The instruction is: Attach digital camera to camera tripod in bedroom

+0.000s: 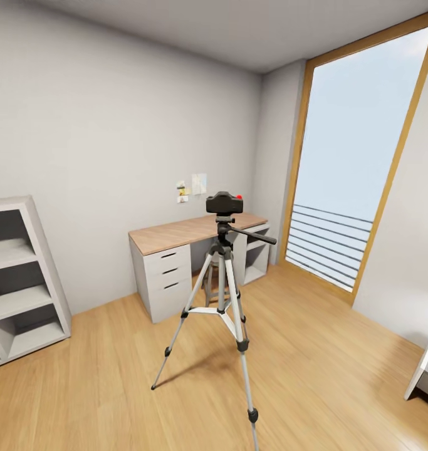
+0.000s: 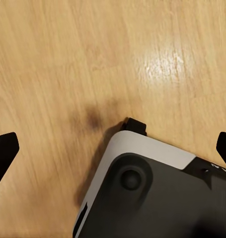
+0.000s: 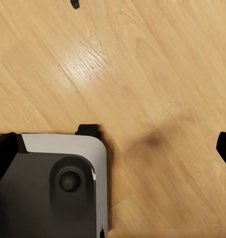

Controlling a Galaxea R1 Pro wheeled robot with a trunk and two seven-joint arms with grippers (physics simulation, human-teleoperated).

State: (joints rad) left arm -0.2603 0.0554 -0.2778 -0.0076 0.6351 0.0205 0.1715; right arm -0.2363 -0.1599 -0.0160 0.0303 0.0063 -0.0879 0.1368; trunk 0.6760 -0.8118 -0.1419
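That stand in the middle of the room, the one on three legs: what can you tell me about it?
The tripod stands upright on the wood floor, in front of the desk. It has three silver-grey metal legs spread wide, with black joints and feet, thin braces to a centre column, and a black head with a handle sticking out sideways. A small black camera with a red button sits on top.

The tall silver-legged camera tripod [image 1: 221, 294] loses its nearest foot below the frame edge, and hides part of the wood-topped white desk [image 1: 176, 235] behind it.

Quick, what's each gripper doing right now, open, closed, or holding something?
Left gripper: open, jaws wide apart, holding nothing.
Right gripper: open, jaws wide apart, holding nothing.
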